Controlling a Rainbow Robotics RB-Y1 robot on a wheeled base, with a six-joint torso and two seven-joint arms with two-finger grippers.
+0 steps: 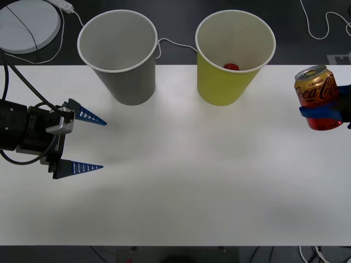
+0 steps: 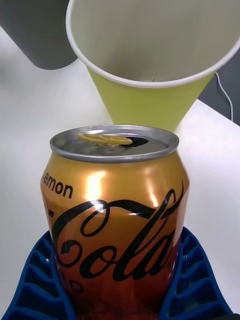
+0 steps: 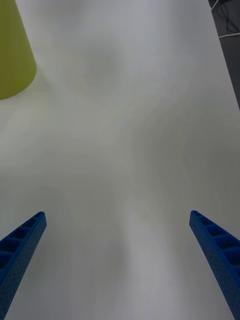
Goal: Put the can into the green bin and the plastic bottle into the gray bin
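Here, in the front view, the can is seen held upright at the right edge of the table, clamped low on its body by the blue fingers of the right gripper, well to the right of the green bin. A small red thing is visible inside that bin, and the gray bin stands just to its left. The left gripper is parked over the left side of the table, its fingers spread wide with nothing between them. In the right wrist view, the can is shown gripped on both sides by ribbed fingers, with its opening uncovered and the green bin close beyond it. The can is judged to be light, thin-walled and smooth, so it would be dented by a hard squeeze and could slip; a hold around the lower body, as here, seems sound, and it is best kept upright in case liquid remains. In the left wrist view, bare table lies between two widely parted fingertips, with the green bin's base at one corner.
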